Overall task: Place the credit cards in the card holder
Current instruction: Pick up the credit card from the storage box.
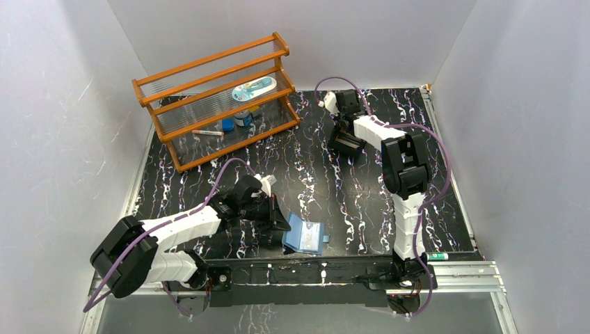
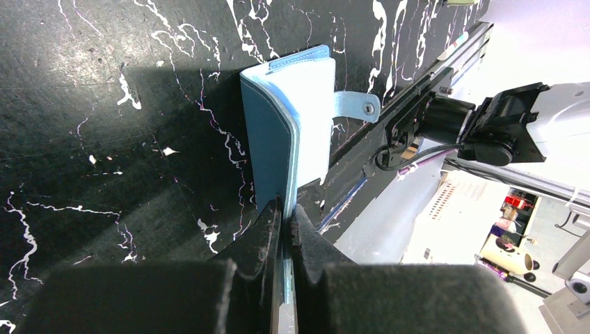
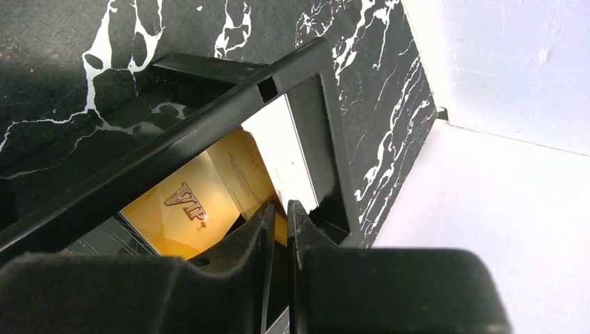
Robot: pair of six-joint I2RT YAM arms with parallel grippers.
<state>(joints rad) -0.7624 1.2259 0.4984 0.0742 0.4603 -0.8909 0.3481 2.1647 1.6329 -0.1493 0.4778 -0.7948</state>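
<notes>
Since 3 credit cards (image 3: 229,167) lie inside the black tray (image 3: 209,115) at the far right of the table (image 1: 327,191), and none shows in the card holder (image 2: 292,118), the step in hand looks like the 1st pick-up. A gold card (image 3: 167,212) stamped VIP sits in the tray, with a cream card (image 3: 282,142) beside it against the tray wall. The right gripper (image 3: 278,209) reaches into the tray at the cream card's edge, jaws narrow and almost together. Whether they pinch the card I cannot tell, as the fingers hide the contact.

Well apart, near the table's front edge, the card holder stands on its side, partly open, its snap tab (image 2: 358,106) hanging free. The left gripper (image 2: 285,209) holds 1 flap of it, jaws closed on the thin edge.

Next, by my judgement, the right arm must lift 1 card clear of the tray wall, carry it across and line its edge up with a slot, with the left bracing the holder open.
</notes>
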